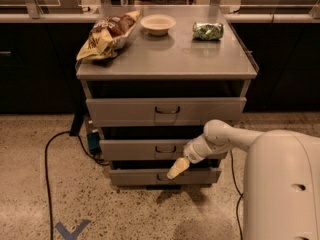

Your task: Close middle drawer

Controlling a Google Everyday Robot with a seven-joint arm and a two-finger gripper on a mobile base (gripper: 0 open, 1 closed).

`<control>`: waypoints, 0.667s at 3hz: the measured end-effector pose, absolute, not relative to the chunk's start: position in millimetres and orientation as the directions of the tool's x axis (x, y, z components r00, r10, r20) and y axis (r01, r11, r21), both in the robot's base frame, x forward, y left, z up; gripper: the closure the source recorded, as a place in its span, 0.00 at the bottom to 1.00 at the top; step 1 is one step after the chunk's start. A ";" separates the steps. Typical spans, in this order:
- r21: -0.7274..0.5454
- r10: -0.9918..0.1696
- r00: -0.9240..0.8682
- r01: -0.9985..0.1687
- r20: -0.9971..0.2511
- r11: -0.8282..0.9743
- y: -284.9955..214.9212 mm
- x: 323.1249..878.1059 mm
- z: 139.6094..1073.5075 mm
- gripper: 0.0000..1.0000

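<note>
The middle drawer point(140, 149) is the second of three grey drawers in a metal cabinet, with a small dark loop handle point(165, 149) at its centre. Its front stands a little forward of the cabinet body, with a dark gap above it. My gripper point(176, 169) has pale cream fingertips and points down and left from my white arm point(220, 140). It sits just below and right of the handle, in front of the lower edge of the middle drawer and over the bottom drawer point(145, 176).
The top drawer point(165, 111) also stands out a little. On the cabinet top point(170, 54) lie a chip bag point(107, 34), a white bowl point(157, 24) and a green can on its side. A black cable point(50, 159) loops on the floor at the left. My white body point(282, 184) fills the lower right.
</note>
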State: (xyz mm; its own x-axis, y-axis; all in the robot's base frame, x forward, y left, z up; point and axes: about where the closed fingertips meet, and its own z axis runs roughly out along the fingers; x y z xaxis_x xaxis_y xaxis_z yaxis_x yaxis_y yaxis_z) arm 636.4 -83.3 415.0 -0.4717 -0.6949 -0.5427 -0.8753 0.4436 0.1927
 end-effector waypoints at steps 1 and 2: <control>0.209 -0.689 -0.477 -0.874 -0.546 0.440 -75.7 654.5 408.1 0.00; 0.209 -0.689 -0.477 -0.874 -0.546 0.440 -75.7 654.5 408.1 0.00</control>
